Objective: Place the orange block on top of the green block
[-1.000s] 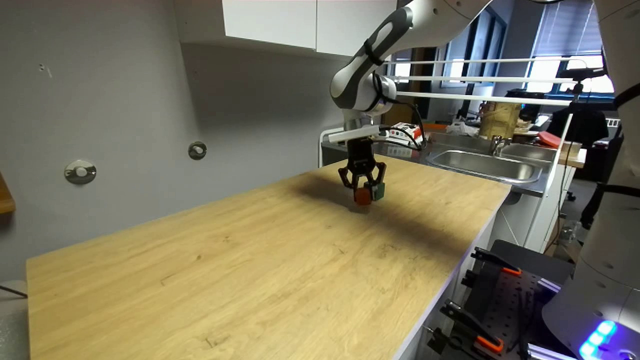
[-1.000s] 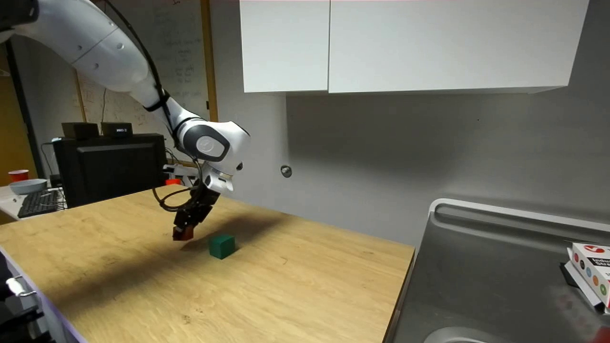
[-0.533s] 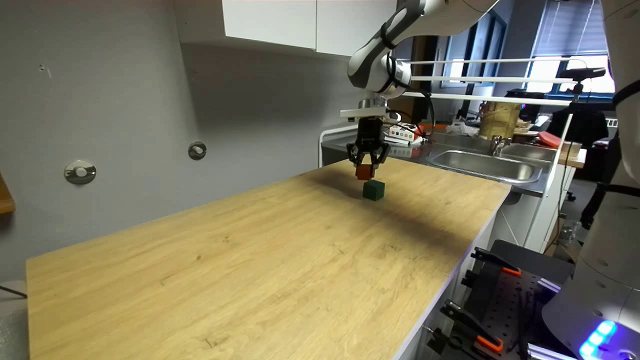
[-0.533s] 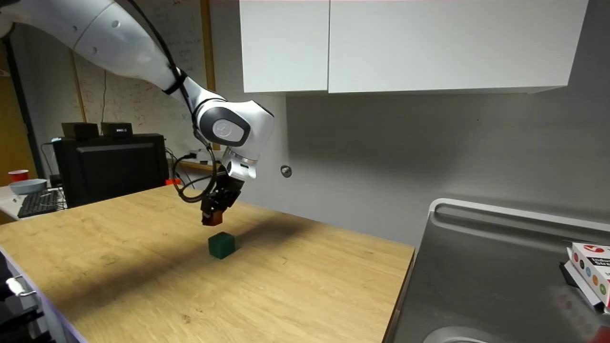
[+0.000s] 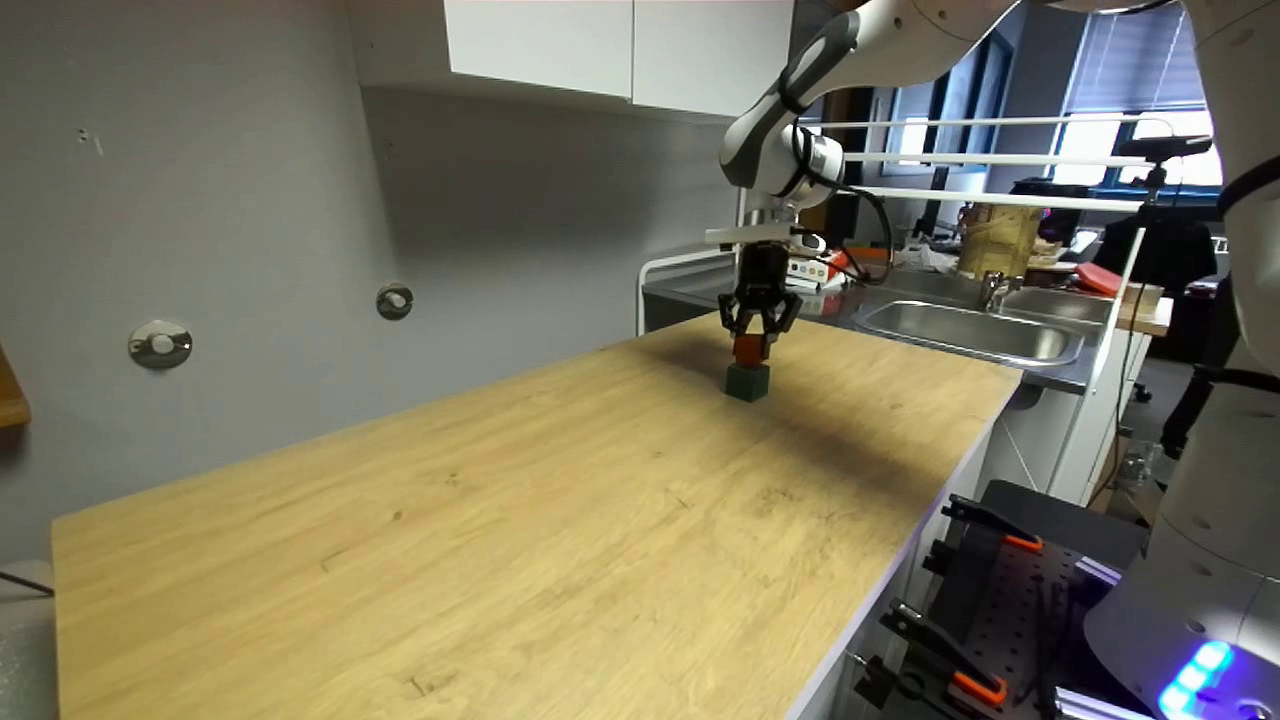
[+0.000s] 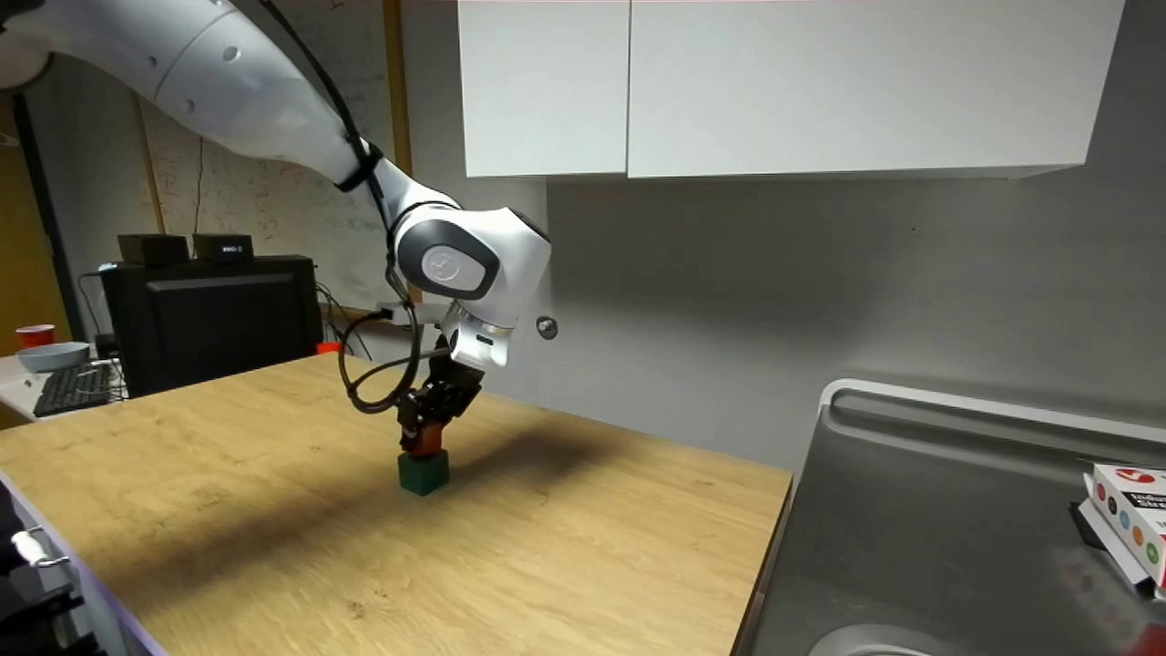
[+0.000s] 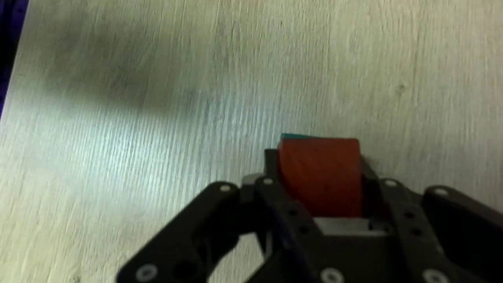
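Note:
The reddish-orange block (image 5: 750, 349) is between the fingers of my gripper (image 5: 756, 338), directly above the green block (image 5: 747, 383). The same stack shows in an exterior view, with the orange block (image 6: 427, 441) just over the green block (image 6: 424, 474); their faces appear to touch. The green block rests on the wooden tabletop. In the wrist view the gripper (image 7: 319, 167) has a finger against each side of the orange block (image 7: 322, 177). Only a thin edge of the green block (image 7: 294, 136) shows past it; the rest is hidden.
The wooden table (image 5: 500, 510) stands along a grey wall. A metal sink counter (image 6: 911, 538) with a small box (image 6: 1134, 515) adjoins it. White cabinets (image 6: 856, 91) hang above. A black monitor (image 6: 219, 323) stands behind the table.
A second ago the gripper held the orange block low beside the green block. It then rose and moved across, and now it has come down over the green block, which stayed put.

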### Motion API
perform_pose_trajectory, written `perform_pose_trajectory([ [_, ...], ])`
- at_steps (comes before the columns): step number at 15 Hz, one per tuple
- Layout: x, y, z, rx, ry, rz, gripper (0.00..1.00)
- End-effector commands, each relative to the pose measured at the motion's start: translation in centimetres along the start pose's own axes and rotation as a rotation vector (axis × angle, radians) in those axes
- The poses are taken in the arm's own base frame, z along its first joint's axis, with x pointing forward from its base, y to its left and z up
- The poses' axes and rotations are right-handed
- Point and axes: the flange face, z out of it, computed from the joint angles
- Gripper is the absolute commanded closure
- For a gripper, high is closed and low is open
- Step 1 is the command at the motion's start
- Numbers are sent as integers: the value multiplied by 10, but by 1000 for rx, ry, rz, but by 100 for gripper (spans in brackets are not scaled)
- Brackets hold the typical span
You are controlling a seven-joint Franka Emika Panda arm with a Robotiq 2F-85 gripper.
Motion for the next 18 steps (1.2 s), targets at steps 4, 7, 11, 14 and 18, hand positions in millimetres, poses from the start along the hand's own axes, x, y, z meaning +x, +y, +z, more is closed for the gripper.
perform_pose_trajectory([
  [4,10,-3,0,3,-37,24,81],
  [7,9,-6,0,0,-35,20,81],
  [11,9,-8,2,-5,-35,20,19],
  [14,7,-11,5,-7,-35,12,0],
  [18,-3,-16,6,-18,-32,-16,0],
])
